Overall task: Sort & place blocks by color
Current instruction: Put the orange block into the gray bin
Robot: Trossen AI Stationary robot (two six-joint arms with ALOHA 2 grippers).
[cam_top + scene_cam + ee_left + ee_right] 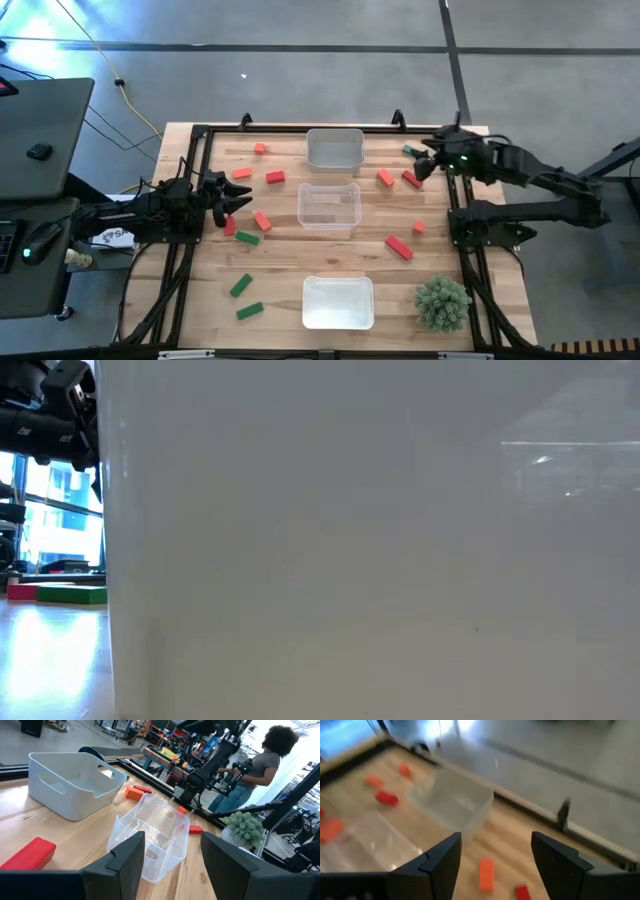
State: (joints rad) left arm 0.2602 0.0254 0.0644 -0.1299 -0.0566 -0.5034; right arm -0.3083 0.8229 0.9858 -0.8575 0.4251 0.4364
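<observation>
High view, trays: a whitish tray (334,149) at the far middle of the table (290,285), a clear tray (328,207) at the centre, a white tray (338,302) at the near edge.
High view, blocks: the blocks lie scattered on the bare wood, none in a tray; green ones (241,286) sit near left, red ones (399,247) right of centre, orange ones (385,178) by the far tray.
High view, left gripper (236,201): well above the left side, beside an orange block (262,220); its fingers are spread with nothing between them.
High view, right gripper (424,163): at the far right corner, above a red block (411,180); fingers apart, empty.
High view, plant ball (442,303): near right corner.
Low view: a white tray wall (370,540) fills almost everything; at far left a red block (21,592) and a green block (72,595) touch end to end.
Left wrist view: fingers (131,854) parted around open air, clear tray (152,837) ahead, a red block (27,854) just beside; a person (250,775) stands beyond the table.
Right wrist view: fingers (445,857) wide apart, an orange block (486,874) on the wood between them.
</observation>
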